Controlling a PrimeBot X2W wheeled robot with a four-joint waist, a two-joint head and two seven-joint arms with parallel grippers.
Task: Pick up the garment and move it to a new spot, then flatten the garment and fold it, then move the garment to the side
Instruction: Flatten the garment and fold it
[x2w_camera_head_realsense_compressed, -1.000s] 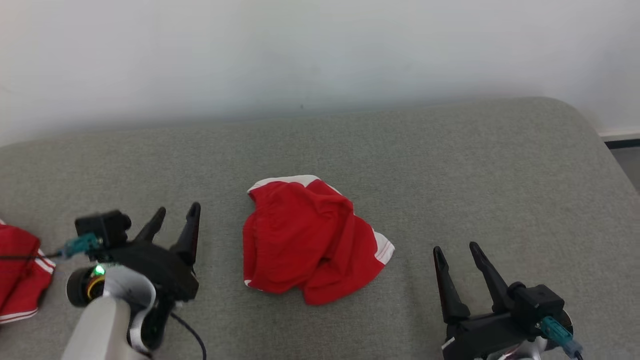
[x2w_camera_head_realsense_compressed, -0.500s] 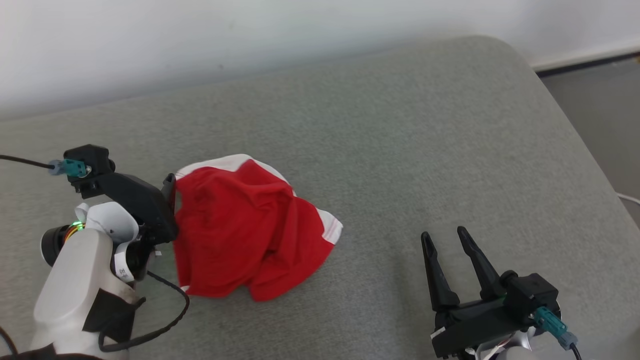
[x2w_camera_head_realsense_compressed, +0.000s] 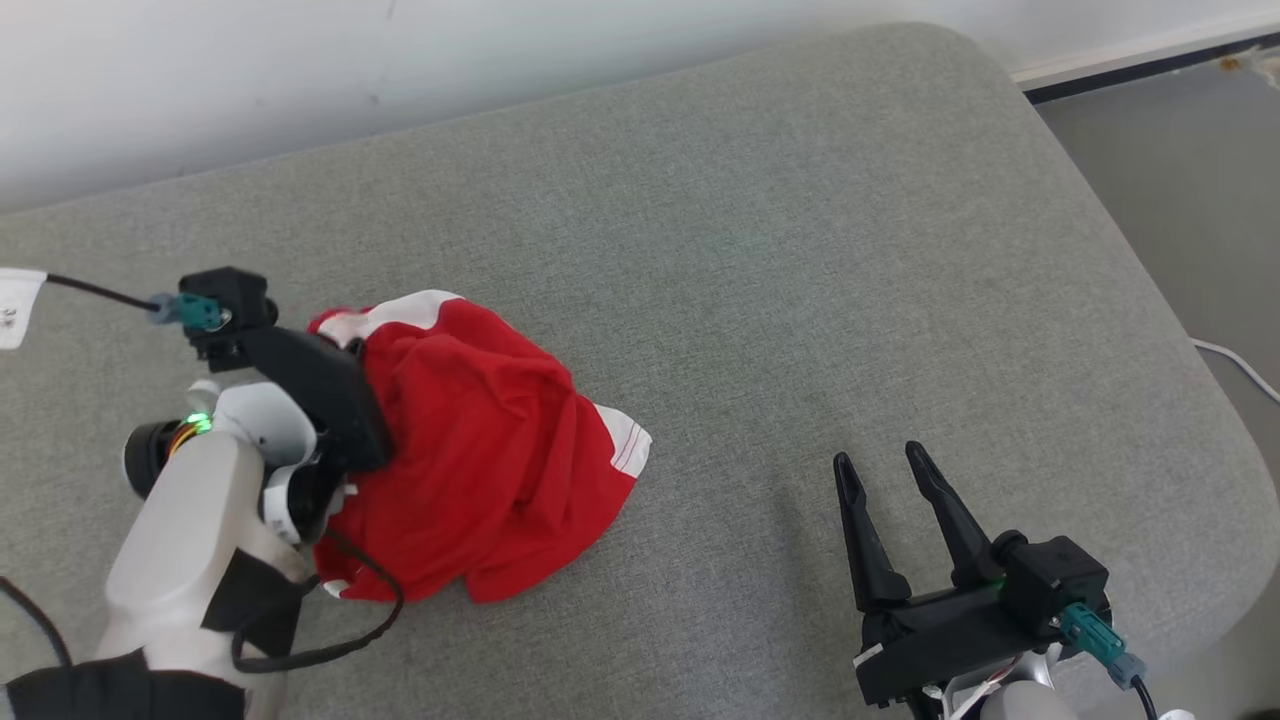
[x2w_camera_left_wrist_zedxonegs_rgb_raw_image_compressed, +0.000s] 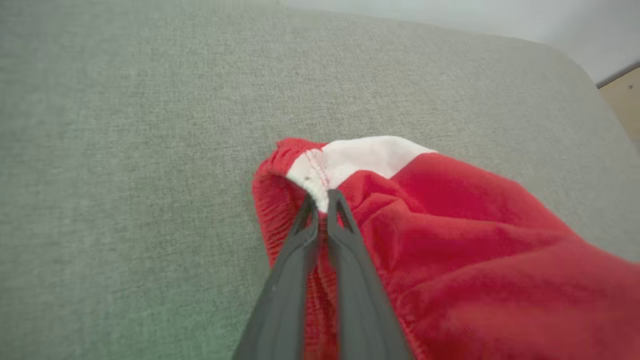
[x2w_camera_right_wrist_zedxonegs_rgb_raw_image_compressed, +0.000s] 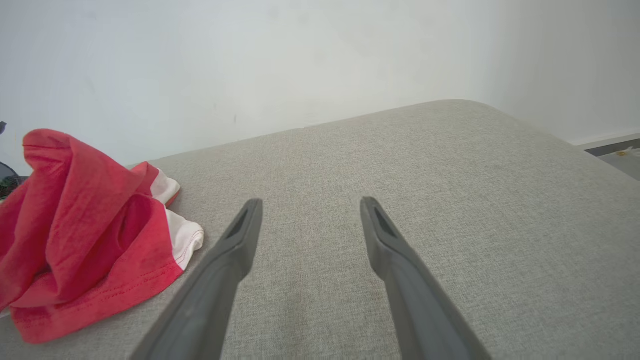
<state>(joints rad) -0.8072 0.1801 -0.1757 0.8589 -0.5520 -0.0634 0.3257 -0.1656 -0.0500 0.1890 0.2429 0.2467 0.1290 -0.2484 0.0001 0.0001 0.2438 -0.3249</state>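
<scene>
Left tool (x2w_camera_left_wrist_zedxonegs_rgb_raw_image_compressed: 322, 196) pinching red garment (x2w_camera_left_wrist_zedxonegs_rgb_raw_image_compressed: 460, 240) edge, right tool (x2w_camera_right_wrist_zedxonegs_rgb_raw_image_compressed: 310, 201) spread wide

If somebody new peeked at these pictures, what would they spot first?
First, the crumpled red cloth garment with white trim, bunched up left of centre on the wide grey fabric cushion. Next, the left end effector, pinched shut on the garment's white edge. The right end effector waits open at the lower right, holding nothing.
</scene>
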